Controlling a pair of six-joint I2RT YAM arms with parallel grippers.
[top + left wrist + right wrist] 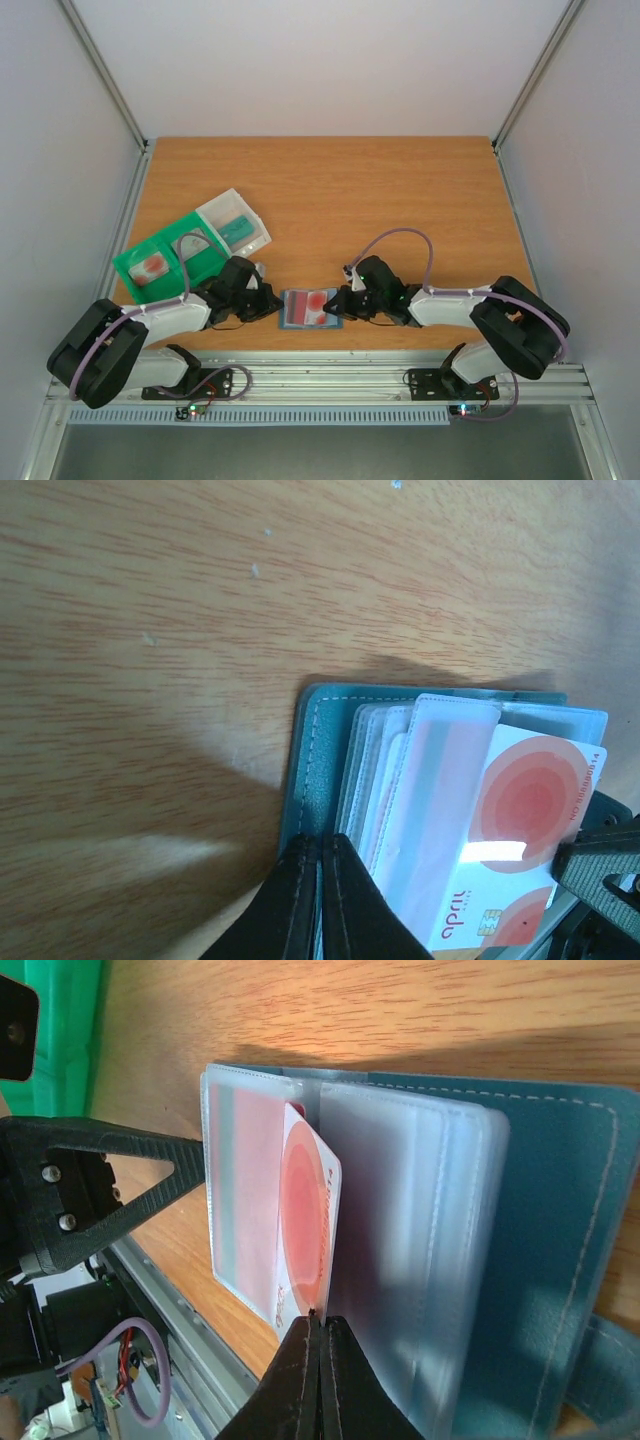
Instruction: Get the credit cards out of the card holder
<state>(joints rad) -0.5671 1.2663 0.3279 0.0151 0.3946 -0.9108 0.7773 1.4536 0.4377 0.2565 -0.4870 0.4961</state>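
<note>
**Card holder** (pixel 312 307): lies open and flat on the wooden table (pixel 330 180), inner face up, directly between the two grippers. The slate-blue cover shows white stitching along its border. A stack of clear sleeves (pixel 375 770) is fanned across the inside. A tab clasp (pixel 612 1360) projects from the outer edge of one leaf.

**Left gripper** (pixel 320 845): at the left edge of the card holder. Jaws are together, clamped on the rim of the other leaf, with a thin strip of blue cover visible between the fingertips.

**Right gripper** (pixel 318 1318): at the right side of the card holder. Jaws are pressed together on the edge of the card with the red round mark (pixel 305 1230).

**Cards:** the card with the red round mark sits partly out of the sleeves and overlaps them. A reddish-pink card (pixel 250 1170) is seen through the sleeve just beside it, inside the card holder. Whether the other sleeves hold cards cannot be told.

**Other items:** a green tray (pixel 165 262) and a clear box (pixel 235 225) lie to the far left of the card holder, well apart from it, beyond the left gripper.
</note>
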